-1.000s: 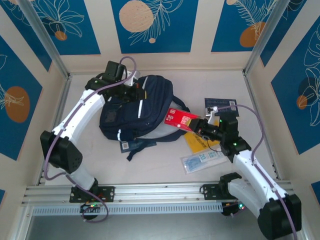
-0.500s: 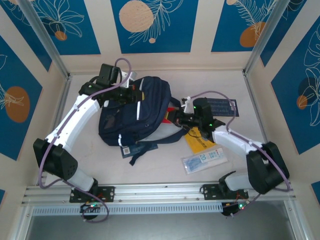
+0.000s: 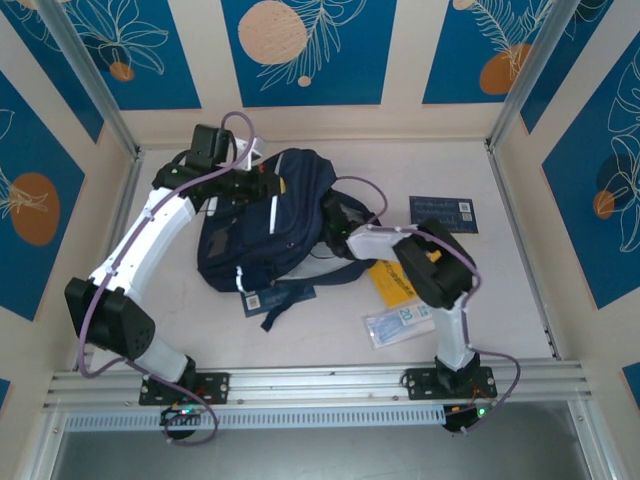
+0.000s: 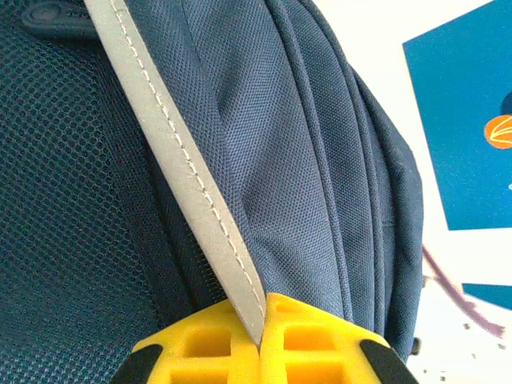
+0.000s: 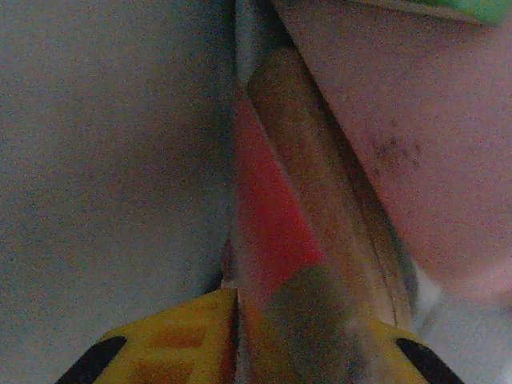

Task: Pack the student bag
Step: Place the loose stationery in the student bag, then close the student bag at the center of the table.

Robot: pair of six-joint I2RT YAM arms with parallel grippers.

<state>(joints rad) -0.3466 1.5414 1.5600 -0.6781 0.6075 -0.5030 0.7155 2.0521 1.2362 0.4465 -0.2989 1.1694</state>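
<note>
Honestly, our worry is the student bag (image 3: pixel 262 240), lying mid-tabletop (image 3: pixel 330 335). The left fingers (image 4: pixel 204 344) are pressed together on its grey reflective strip (image 4: pixel 192 192) in the middle of the bag's upper face. If that strip slips, the mouth could flop shut on the right arm (image 3: pixel 440 275).

The right fingers (image 5: pixel 180 336) sit deep in the bag's right side with a red thing (image 5: pixel 268 224) between them. We can't tell if they're gripping it or letting go. Pulling out could snag fabric or drag it along.

Free room is on the bag's near side. A yellow booklet (image 3: pixel 388 282), clear packet (image 3: pixel 400 322) and navy booklet (image 3: pixel 443 213) crowd its right, and the wall (image 3: pixel 320 125) is close behind.
</note>
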